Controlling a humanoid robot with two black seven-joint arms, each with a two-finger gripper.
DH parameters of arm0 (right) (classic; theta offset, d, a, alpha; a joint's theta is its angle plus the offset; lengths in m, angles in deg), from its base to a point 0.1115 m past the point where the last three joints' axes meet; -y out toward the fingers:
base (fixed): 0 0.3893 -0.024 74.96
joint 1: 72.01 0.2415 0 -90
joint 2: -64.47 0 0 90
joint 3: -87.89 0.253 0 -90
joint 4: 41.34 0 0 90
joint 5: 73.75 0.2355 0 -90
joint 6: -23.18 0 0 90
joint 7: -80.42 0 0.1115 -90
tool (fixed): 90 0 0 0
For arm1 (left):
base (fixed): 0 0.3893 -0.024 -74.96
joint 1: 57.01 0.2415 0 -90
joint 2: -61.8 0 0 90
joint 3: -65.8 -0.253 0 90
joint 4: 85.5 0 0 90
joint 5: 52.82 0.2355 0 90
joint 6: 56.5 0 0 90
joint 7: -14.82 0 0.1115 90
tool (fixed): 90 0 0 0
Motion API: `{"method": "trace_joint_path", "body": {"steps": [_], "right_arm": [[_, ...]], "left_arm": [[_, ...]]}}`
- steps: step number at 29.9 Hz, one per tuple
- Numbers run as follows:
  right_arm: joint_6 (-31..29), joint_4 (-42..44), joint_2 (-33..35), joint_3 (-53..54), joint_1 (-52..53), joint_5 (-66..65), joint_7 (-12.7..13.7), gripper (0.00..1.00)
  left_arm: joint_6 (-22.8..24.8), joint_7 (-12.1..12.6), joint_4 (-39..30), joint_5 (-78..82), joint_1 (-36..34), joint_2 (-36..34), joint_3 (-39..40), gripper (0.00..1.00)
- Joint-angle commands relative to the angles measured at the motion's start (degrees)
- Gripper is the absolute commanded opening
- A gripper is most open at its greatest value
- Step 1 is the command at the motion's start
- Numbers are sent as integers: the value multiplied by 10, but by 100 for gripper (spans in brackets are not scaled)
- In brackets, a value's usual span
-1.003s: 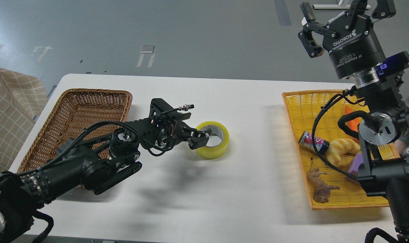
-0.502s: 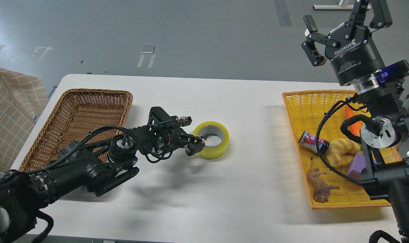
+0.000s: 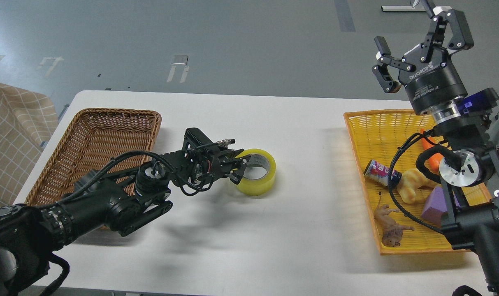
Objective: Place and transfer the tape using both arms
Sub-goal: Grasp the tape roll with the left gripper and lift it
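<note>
So the tape [image 3: 255,172] sits roughly mid-desk, a bit left of centre, lying almost flat with its hole facing up, maybe tipped a touch toward the left arm. The left end effector [image 3: 237,167] is right at the roll's left rim. One finger looks hooked over into the core and the other is against the outer wall, so it seems to be pinching the wall, but everything there is dark and I can't tell for sure that it's clamped.

The right end effector [image 3: 418,49] is way off, high over the yellow basket [image 3: 362,135], jaws spread wide, holding nothing. So the left arm is clearly the nearer one.

Materials: the tape is glossy translucent yellow with a grey cardboard core, a stiff ring that should take a wall pinch fine. The desk [image 3: 298,230] is smooth white. There's a brown wicker basket [image 3: 93,135] just behind the left arm.
</note>
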Motion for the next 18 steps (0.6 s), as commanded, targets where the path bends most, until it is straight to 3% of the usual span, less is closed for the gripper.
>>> {"method": "trace_joint_path", "body": {"steps": [1,18], "right_arm": [[9,3,-1,0,0,1,0,100],[10,9,-4,0,2,3,0,100]], "left_arm": [[0,-2,-3,-3,-3,-1,1,13],[-3,-15,-7,-56,-55,-11,2,12]]}}
